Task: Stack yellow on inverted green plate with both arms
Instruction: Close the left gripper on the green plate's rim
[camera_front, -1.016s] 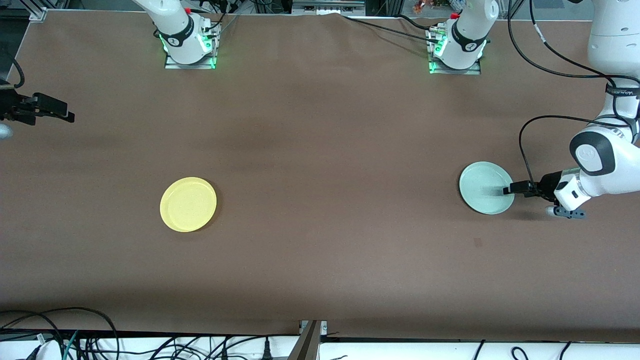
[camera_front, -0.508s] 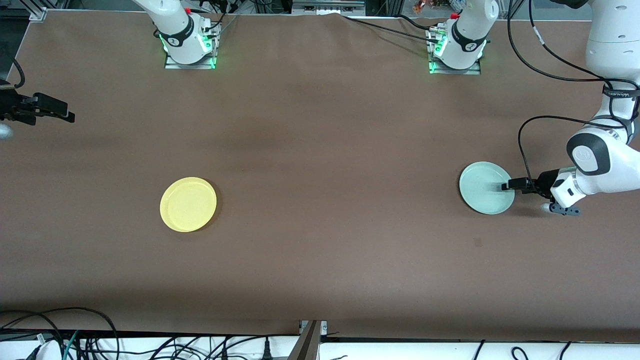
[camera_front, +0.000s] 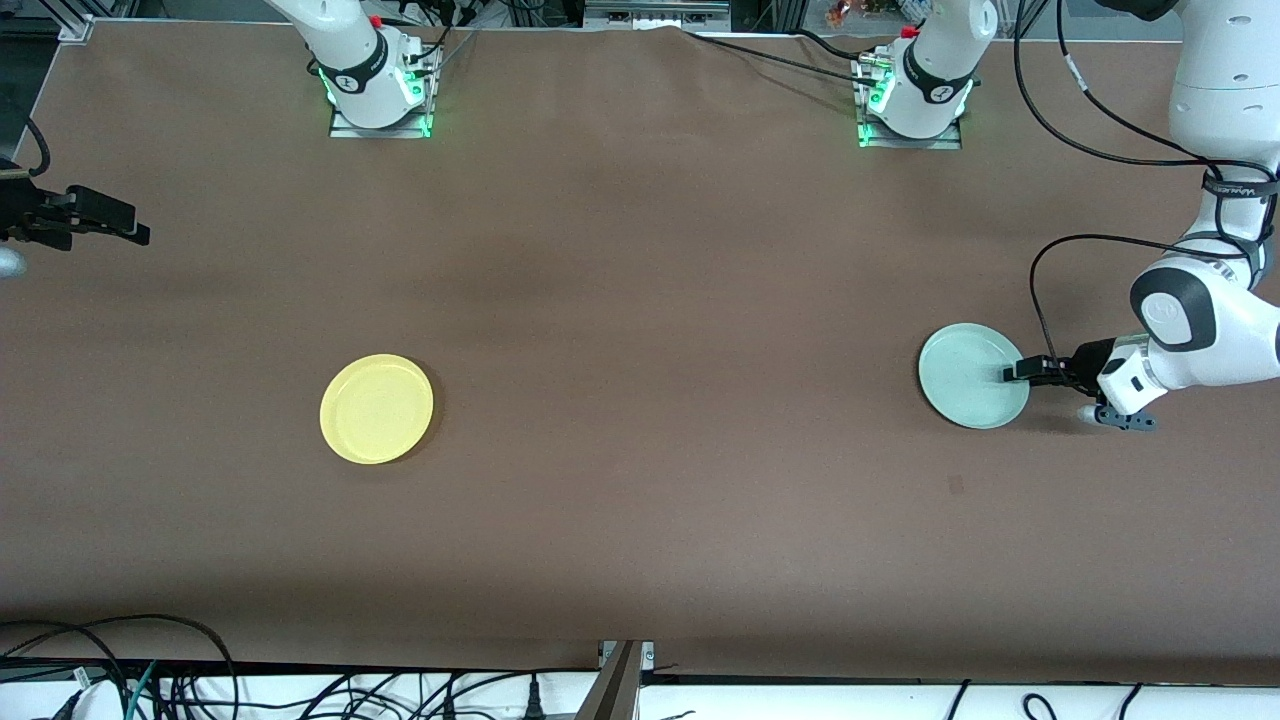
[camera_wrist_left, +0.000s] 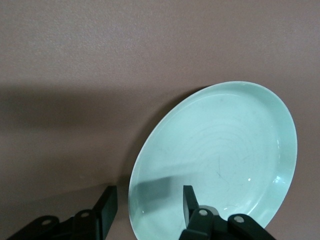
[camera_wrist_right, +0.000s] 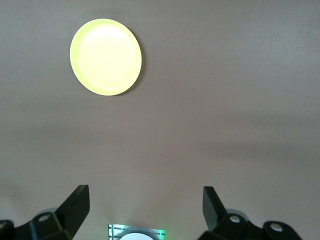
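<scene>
Worktop (camera_front: 640, 330) in brown fills your front view, with 2 plates on it well apart. You see the yellow plate (camera_front: 376, 408) toward the right arm's end, rim up. The green plate (camera_front: 972, 376) lies toward the left arm's end, also rim up, not inverted. The left end effector (camera_front: 1012, 373) sits low at the edge of the green plate on the side toward the left arm's end, its fingers partly parted with the rim between them; from here you cannot tell whether they press on it. The right end effector (camera_front: 135, 232) hangs over the worktop's edge at the right arm's end, well apart from the yellow plate, and that arm waits. In your left wrist view the green plate (camera_wrist_left: 220, 160) shows its hollow inside with faint ring marks. One finger (camera_wrist_left: 189, 202) of the left end effector (camera_wrist_left: 147, 207) is over the plate's inside, the other is outside the rim over the worktop (camera_wrist_left: 100, 60), so the rim runs through the gap. In your right wrist view the right end effector (camera_wrist_right: 145, 202) has its 2 fingers spread wide with nothing between them, and the yellow plate (camera_wrist_right: 105, 57) lies well apart from them on the bare worktop (camera_wrist_right: 225, 100).
</scene>
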